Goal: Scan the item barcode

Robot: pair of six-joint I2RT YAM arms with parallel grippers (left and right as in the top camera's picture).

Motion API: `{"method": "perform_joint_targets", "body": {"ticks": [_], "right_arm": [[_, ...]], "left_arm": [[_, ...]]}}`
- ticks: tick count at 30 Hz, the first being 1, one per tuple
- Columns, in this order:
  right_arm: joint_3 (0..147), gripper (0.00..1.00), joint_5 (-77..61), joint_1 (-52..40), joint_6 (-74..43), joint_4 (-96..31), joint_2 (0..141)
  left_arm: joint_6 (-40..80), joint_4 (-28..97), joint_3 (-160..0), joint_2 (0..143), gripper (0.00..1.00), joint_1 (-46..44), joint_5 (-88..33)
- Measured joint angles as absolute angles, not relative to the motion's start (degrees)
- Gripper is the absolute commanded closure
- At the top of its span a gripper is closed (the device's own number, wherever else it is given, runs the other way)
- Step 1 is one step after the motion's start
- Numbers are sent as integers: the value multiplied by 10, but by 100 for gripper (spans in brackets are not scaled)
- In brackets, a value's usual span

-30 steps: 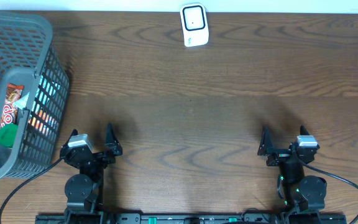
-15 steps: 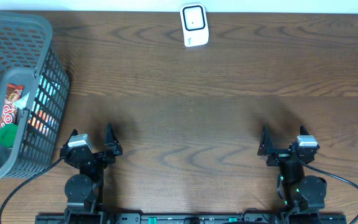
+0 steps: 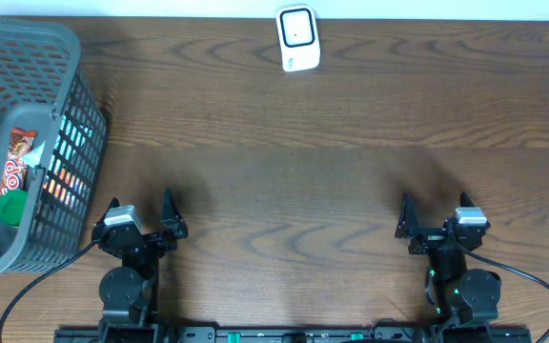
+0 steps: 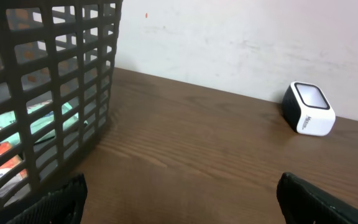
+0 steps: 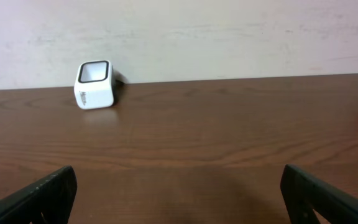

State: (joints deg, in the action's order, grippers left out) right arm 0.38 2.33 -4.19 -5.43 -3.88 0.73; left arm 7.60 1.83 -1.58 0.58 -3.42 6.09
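A white barcode scanner [image 3: 296, 38] with a dark window stands at the table's far edge; it also shows in the left wrist view [image 4: 309, 108] and the right wrist view [image 5: 95, 84]. Packaged items [image 3: 19, 170], one red and one with a green cap, lie in the grey basket [image 3: 27, 48] at the left. Through the basket wall [image 4: 48, 93] I see coloured packs. My left gripper [image 3: 142, 217] is open near the front left, empty, just right of the basket. My right gripper [image 3: 434, 217] is open at the front right, empty.
The brown wooden table [image 3: 284, 162] runs between the arms and the scanner. A pale wall [image 5: 197, 31] stands behind the table's far edge. Black cables [image 3: 532, 281] trail from the cameras on both wrists.
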Motion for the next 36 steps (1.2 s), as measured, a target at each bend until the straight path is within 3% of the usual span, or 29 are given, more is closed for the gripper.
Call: {"method": "perform_joint_targets", "body": {"ticks": [14,25,36], "right_arm": [[4,1,23,-42,-54,-39,7],[4,1,23,-42,-54,-39,7],[4,1,23,-42,-54,-39,8]], "left_arm": [[76,18,-16,6,2,-34,59],[76,30,-20,13,2,-34,-17],[76,106,-137,165,2,-34,-61]]}}
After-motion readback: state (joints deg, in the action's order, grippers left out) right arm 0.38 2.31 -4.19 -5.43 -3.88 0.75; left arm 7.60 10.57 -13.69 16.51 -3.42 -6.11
